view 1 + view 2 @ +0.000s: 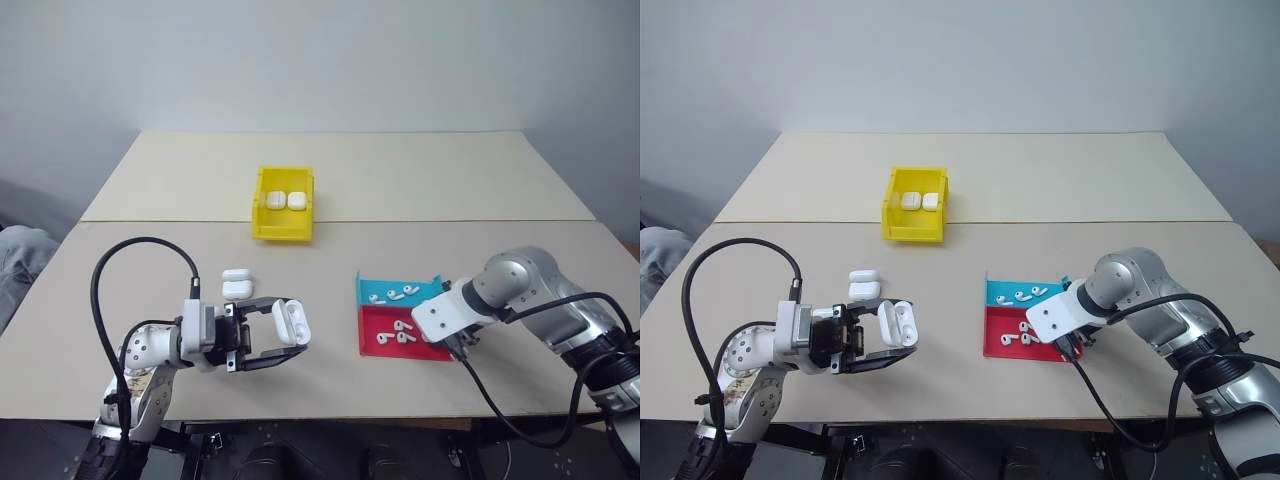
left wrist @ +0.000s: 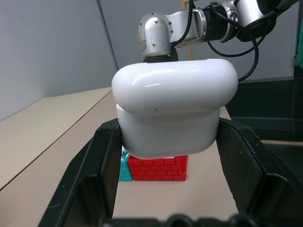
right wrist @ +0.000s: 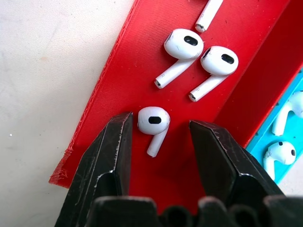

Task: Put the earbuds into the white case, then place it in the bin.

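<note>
**Right gripper straddling an earbud in the red tray; left gripper holding a white case**

The left gripper was clamped on a white case, holding it above the table near the front edge on the robot's left side. In the left wrist view the case sat between the two black fingers, gripped at its lower body, with the seam between lid and body visible.

The right gripper pointed steeply down into the red tray. Its fingers stood partly apart, one on each side of a single earbud lying on the tray floor; neither finger touched it. Two more earbuds lay side by side further along the same tray, and others lay in the adjoining cyan tray.

The two trays sat together at the table's front right. One spare case lay on the table just beyond the left gripper. The yellow bin stood at the table's centre, well apart from both grippers, with two cases side by side inside it.
</note>
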Tool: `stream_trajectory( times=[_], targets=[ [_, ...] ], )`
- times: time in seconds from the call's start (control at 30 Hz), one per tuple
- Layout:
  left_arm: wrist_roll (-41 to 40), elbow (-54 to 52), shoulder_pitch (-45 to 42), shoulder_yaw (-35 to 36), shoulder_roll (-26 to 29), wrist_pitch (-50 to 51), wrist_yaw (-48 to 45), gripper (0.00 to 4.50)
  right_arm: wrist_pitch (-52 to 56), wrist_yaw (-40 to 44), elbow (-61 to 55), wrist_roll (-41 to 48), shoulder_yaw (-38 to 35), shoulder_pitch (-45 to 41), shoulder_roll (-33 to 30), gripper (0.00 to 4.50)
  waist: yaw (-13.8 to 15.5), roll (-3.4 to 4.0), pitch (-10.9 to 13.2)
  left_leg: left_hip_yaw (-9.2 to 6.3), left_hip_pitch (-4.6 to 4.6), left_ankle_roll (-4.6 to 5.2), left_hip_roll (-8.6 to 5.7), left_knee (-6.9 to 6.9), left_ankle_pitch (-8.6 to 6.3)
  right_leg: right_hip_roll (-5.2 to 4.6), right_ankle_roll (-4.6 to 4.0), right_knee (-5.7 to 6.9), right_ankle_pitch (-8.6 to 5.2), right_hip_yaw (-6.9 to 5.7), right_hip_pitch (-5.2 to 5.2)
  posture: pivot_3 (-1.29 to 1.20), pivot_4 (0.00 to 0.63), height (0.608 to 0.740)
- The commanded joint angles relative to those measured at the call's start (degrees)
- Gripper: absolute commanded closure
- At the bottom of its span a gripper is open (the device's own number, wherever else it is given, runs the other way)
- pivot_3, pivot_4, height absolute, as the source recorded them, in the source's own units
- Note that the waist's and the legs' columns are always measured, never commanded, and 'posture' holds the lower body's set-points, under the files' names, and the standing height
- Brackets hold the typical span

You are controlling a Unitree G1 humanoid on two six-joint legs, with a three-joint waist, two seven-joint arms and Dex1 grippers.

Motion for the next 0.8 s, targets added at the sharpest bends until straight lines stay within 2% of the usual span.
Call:
stream_trajectory(
  times=[0.03,0.07,0.43,0.57,0.8],
  targets=[
    [0.2,-1.1,-0.4,0.0,0.3,-1.0,0.3,1.77,-1.0,0.3,0.3,-0.5,-0.8,-0.5,-0.4,2.79,0.0,0.00,0.0,0.00,0.00,0.00,0.00,0.00,0.00,0.00,0.00,0.00,0.00,0.00,0.00,0.00,0.150,0.740],
    [0.2,-1.2,-0.3,-0.1,0.3,-0.9,0.4,1.77,-0.9,0.3,0.2,-0.4,-0.8,-0.5,-0.3,3.05,0.0,0.00,0.0,0.00,0.00,0.00,0.00,0.00,0.00,0.00,0.00,0.00,0.00,0.00,0.00,0.00,0.150,0.740],
    [0.8,-1.3,-0.1,0.0,0.3,-0.9,1.3,1.77,-1.9,0.0,1.1,-1.2,-0.6,-0.7,0.0,3.05,0.0,0.00,0.0,0.00,0.00,0.00,0.00,-0.01,0.00,0.00,0.00,0.00,0.00,0.00,0.00,0.00,0.150,0.740],
    [1.0,-1.2,-0.3,-0.1,0.3,-0.9,1.5,1.77,-1.7,-0.3,1.3,-1.3,-0.6,-0.7,0.1,3.80,0.0,0.00,0.0,0.00,0.01,0.00,0.00,0.00,0.00,0.00,0.00,0.00,0.00,0.00,0.01,0.00,0.150,0.740],
    [0.5,-1.0,-1.0,-0.3,-0.2,-1.1,1.3,1.77,0.7,0.2,-1.5,0.4,-2.3,0.1,-0.6,3.80,0.0,0.00,0.0,0.00,0.01,0.00,0.01,-0.01,0.00,0.00,0.00,0.00,0.00,0.00,0.00,0.00,0.150,0.740]
  ],
)
